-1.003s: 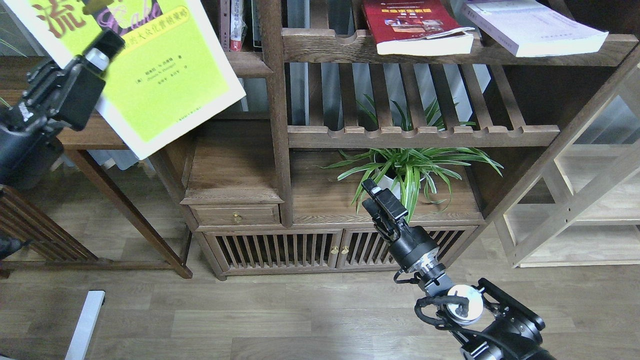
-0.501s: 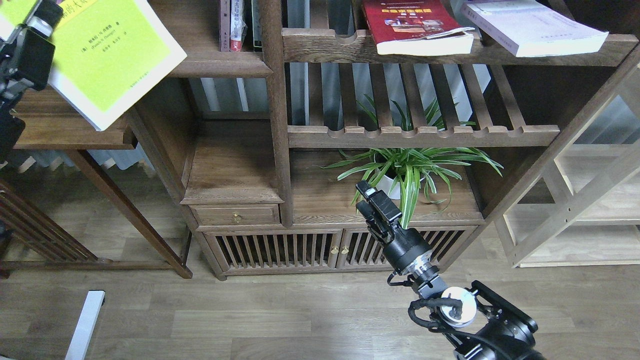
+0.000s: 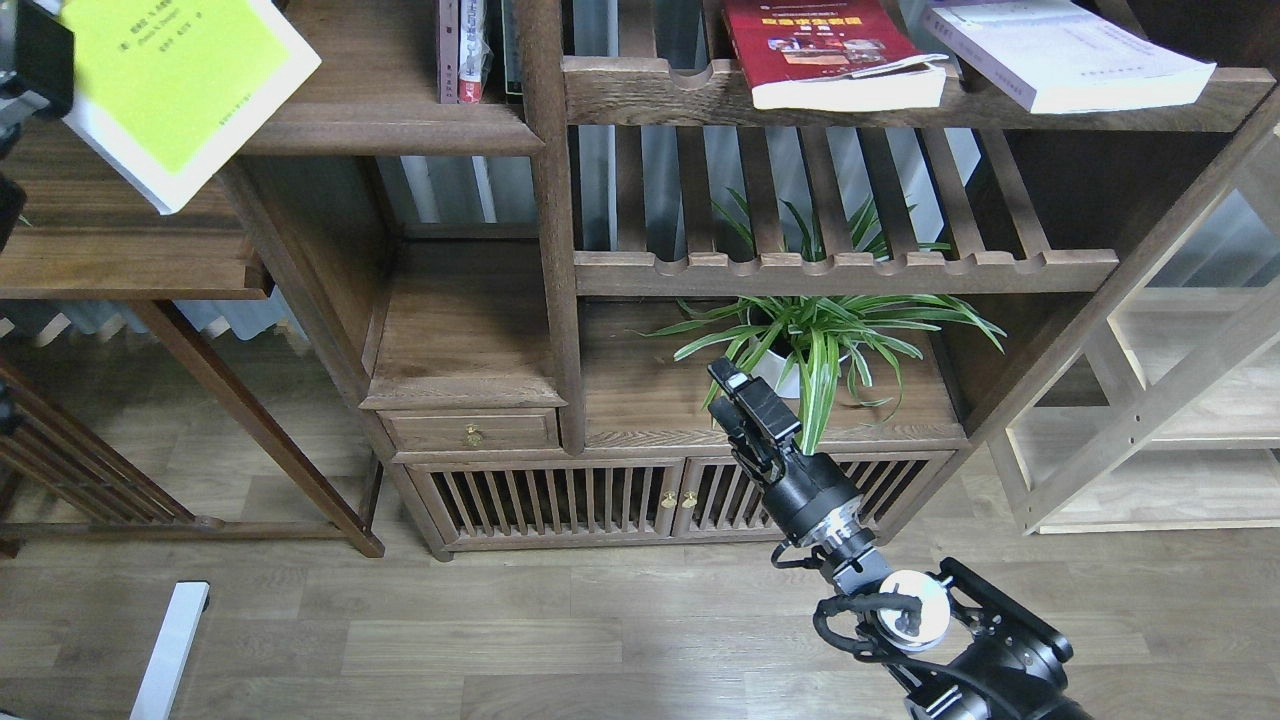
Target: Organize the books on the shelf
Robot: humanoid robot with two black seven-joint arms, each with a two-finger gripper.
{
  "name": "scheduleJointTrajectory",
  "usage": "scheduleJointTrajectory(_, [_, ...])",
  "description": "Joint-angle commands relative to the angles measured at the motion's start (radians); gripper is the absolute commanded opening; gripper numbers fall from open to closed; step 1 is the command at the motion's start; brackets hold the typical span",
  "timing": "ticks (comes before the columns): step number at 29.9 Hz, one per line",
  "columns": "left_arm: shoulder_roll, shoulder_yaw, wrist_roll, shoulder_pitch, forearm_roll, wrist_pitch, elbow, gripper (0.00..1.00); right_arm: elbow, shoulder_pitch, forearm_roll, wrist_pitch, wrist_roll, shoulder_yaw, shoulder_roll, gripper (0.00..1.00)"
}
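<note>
The yellow-green book (image 3: 175, 85) hangs tilted in the air at the top left, in front of the left table. My left gripper (image 3: 40, 50) is shut on its left part and is mostly cut off by the view's edge. The red book (image 3: 830, 50) and the pale lavender book (image 3: 1060, 50) lie flat on the top slatted rack at the right. The solid plank shelf (image 3: 400, 128) with the moulded front edge is to the right of the held book. My right gripper (image 3: 748, 400) hovers empty in front of the plant; its fingers look dark but can be told apart.
Thin volumes (image 3: 465, 50) stand at the shelf's right end against a post (image 3: 548, 200). A potted spider plant (image 3: 810, 340) stands below a second slatted rack (image 3: 840, 270). A dark side table (image 3: 120, 260) is at the left, a light wooden rack (image 3: 1180, 400) at the right.
My left gripper has carried the yellow-green book up and to the left, uncovering the plank shelf. My right gripper has drifted slightly to the left.
</note>
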Motion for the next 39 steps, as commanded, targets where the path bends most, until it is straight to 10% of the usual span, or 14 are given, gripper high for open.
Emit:
scheduleJointTrajectory(1, [-0.011, 0.025, 0.02, -0.058, 0.014, 0.0, 0.031, 0.0, 0.005, -0.002, -0.017, 0.0, 0.0, 0.0, 0.015, 0.87])
scheduleJointTrajectory(39, [-0.087, 0.364, -0.008, -0.569, 0.132, 0.096, 0.496, 0.0, 0.011, -0.005, -0.018, 0.0, 0.0, 0.018, -0.007, 0.87])
